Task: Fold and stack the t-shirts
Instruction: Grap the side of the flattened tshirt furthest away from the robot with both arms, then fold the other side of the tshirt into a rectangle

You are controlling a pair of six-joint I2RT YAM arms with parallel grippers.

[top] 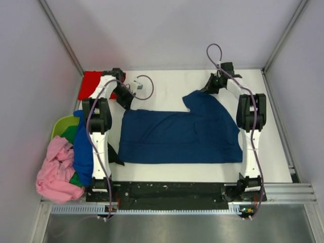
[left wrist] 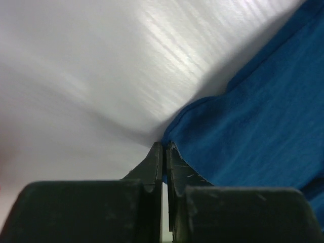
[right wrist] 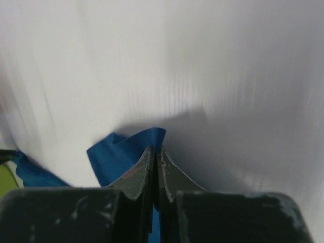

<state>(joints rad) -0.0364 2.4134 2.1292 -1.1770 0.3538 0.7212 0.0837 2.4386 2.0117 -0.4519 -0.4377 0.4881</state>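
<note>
A navy blue t-shirt [top: 177, 134] lies spread flat across the table, with one part pulled up toward the back right. My left gripper [top: 128, 103] is shut on its back left edge; in the left wrist view the closed tips [left wrist: 164, 145] pinch the blue cloth [left wrist: 253, 126]. My right gripper [top: 206, 89] is shut on the shirt's back right corner; in the right wrist view the tips [right wrist: 155, 150] clamp a blue fold [right wrist: 121, 152]. A red t-shirt [top: 92, 81] lies at the back left. Royal blue [top: 82, 147], pink [top: 55, 172] and green [top: 70, 133] shirts are heaped at the left.
A lime green plastic basket [top: 61, 124] sits at the left edge under the heap of shirts. Grey walls enclose the table on the left, back and right. A metal rail runs along the near edge by the arm bases.
</note>
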